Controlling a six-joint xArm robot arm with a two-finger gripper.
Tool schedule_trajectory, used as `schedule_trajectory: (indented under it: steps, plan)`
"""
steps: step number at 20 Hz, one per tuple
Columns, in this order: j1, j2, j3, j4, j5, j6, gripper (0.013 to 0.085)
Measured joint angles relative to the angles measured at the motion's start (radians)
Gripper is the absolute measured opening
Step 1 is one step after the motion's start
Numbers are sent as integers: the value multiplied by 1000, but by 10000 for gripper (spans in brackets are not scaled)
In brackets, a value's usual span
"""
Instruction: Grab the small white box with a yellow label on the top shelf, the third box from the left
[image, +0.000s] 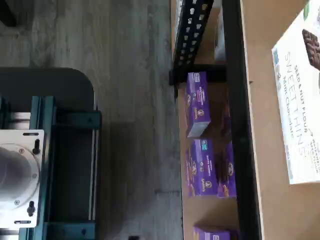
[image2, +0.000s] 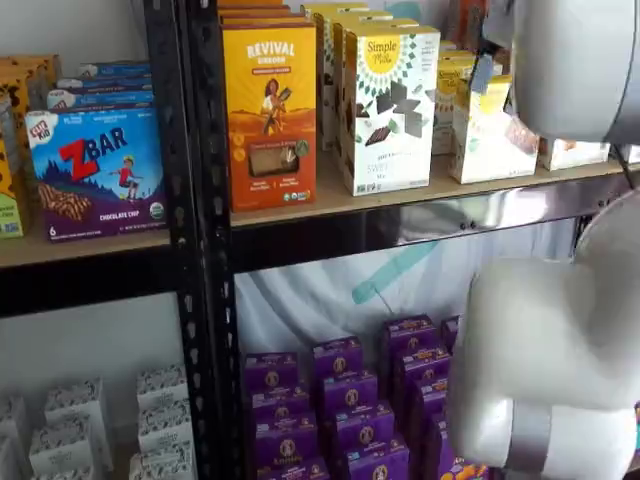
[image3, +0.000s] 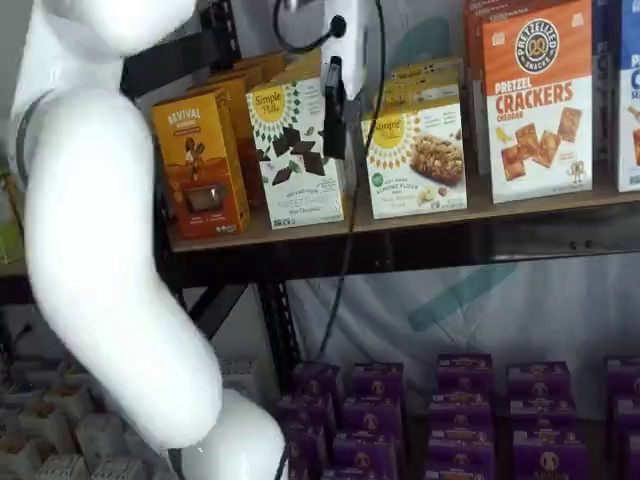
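Observation:
The small white box (image3: 415, 160) stands on the top shelf (image3: 420, 222); it is a short carton with a yellow sunburst logo and a brown snack picture. In a shelf view it (image2: 487, 135) is partly hidden behind my white arm. My gripper (image3: 334, 145) hangs from the view's top edge with a cable beside it. Its black fingers are in front of the gap between the tall Simple Mills box (image3: 295, 150) and the small white box, just left of the latter. I see no gap between the fingers and no box in them. The small white box is out of the wrist view.
An orange Revival box (image3: 200, 165) stands left of the Simple Mills box (image2: 390, 105). An orange-and-white pretzel cracker box (image3: 540, 100) stands on the right. Purple boxes (image3: 450, 400) fill the lower shelf. My white arm (image3: 100, 250) covers the left. The wrist view shows the shelf's black rail (image: 240, 125).

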Motion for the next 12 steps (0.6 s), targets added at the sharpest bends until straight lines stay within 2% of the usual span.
schedule_trajectory:
  steps: [3, 6, 12]
  plan:
    - [25, -11, 9, -31, 6, 13, 850]
    - [35, -31, 32, -29, -2, 23, 850]
    - [-4, -49, 59, 56, -51, 13, 850]
